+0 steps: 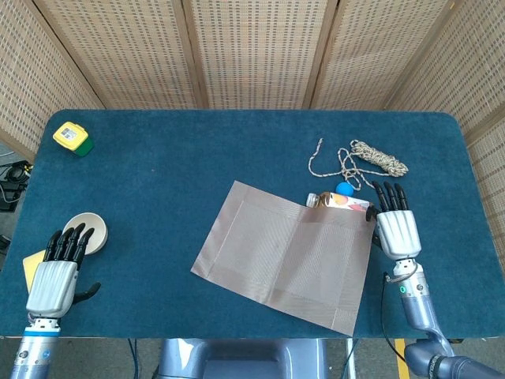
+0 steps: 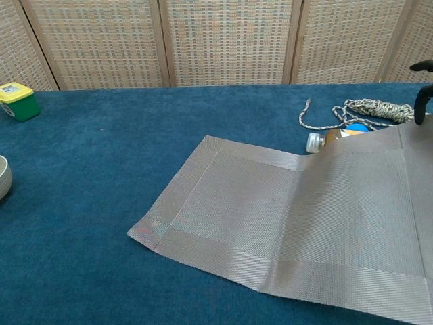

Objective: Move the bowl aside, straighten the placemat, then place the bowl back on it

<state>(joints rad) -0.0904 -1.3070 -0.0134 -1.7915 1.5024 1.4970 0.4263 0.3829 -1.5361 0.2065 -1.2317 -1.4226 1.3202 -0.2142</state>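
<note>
My right hand [image 1: 397, 227] holds the placemat [image 1: 288, 254] at its far right corner. In the head view the fingers [image 1: 392, 195] point away from me, and the edge of the mat meets the inner side of the hand. In the chest view only some dark fingertips [image 2: 421, 101] show at the right border, above the lifted corner of the mat. The exact way of the grip I cannot see.

The placemat lies on the blue table [image 1: 197, 166], right of the middle, and it is turned at an angle to the table edge. Its right part is raised and lies partly over the small bottle [image 1: 338, 202], so only the cap end and the top of the bottle are visible. Beside the bottle is a blue cap [image 1: 343, 189], and behind it a coil of rope [image 1: 371, 160].

My left hand [image 1: 57, 272] is held in the air near the front left edge of the table, the fingers straight and close together, holding nothing. The bowl [image 1: 85, 232] stands just beyond these fingers, well apart from the placemat. A yellow pad [image 1: 32, 265] lies under this hand. A yellow and green box [image 1: 72, 137] stands at the far left corner.
</note>
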